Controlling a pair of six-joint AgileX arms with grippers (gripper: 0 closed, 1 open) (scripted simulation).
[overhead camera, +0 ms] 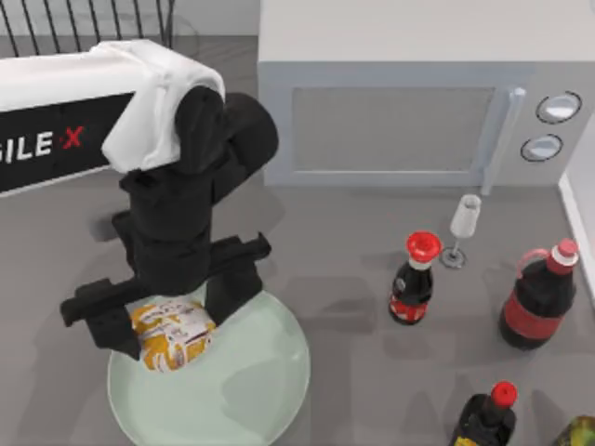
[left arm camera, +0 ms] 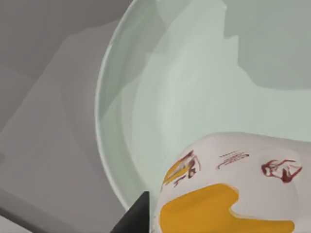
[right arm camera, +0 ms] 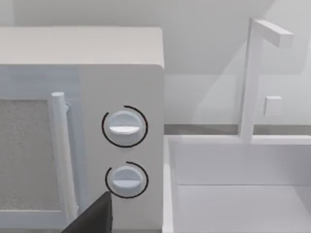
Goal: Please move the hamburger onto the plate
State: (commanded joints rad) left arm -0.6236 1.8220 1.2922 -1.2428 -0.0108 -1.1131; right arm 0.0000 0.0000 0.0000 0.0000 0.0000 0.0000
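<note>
The hamburger (overhead camera: 172,333), wrapped in white and yellow-orange paper with unreadable red marks, is pinched between the fingers of the left gripper (overhead camera: 165,311) over the plate (overhead camera: 251,390) near the table's front left edge; "ILE X" is read on the arm.

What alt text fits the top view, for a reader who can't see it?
From above, the left gripper holds the hamburger over the far-left part of the pale green plate. Behind stands a microwave; to the right are a wine glass and red-capped dark bottles.
</note>
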